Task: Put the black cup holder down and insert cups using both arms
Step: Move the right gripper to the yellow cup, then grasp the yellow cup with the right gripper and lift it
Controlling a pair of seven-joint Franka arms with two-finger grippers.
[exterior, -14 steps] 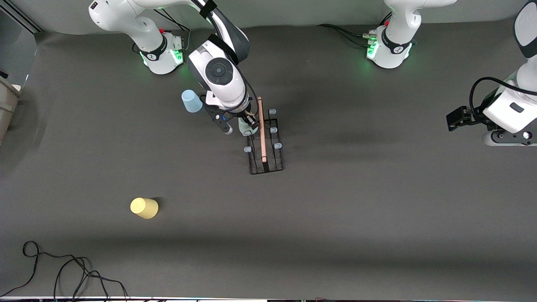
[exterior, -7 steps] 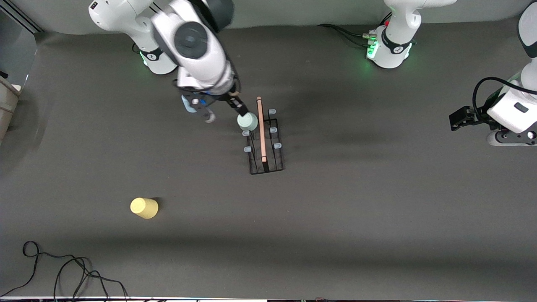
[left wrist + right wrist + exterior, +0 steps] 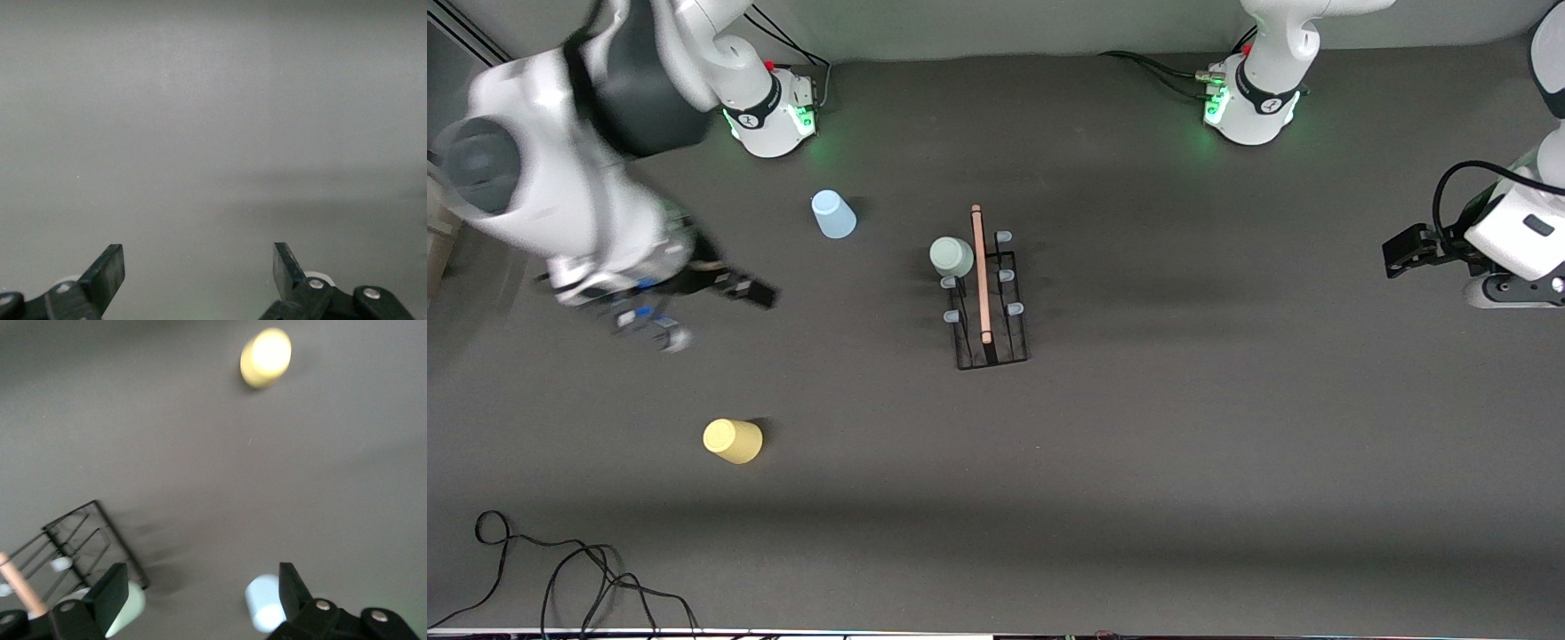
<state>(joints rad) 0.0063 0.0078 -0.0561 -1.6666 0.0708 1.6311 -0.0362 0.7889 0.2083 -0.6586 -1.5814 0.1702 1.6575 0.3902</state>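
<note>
- The rack [image 3: 990, 302] is stood mid-bench, with the green cup [image 3: 951, 256] set on one of its pegs.
- The blue cup [image 3: 832, 214] and yellow cup [image 3: 732, 440] are left on the bench toward the right arm's end.
- The right end effector [image 3: 703, 307] is held empty, fingers apart.
- The left end effector [image 3: 199, 280] is parked over bare bench, fingers apart.

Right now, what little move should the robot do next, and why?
Probably bring the open right pincer down toward the yellow cup or the blue cup. The green cup already sits on a peg of the holder, while those two stand upside down on the table. The right pincer is in the air between them, empty. The left pincer, open, waits at its end of the table.
</note>
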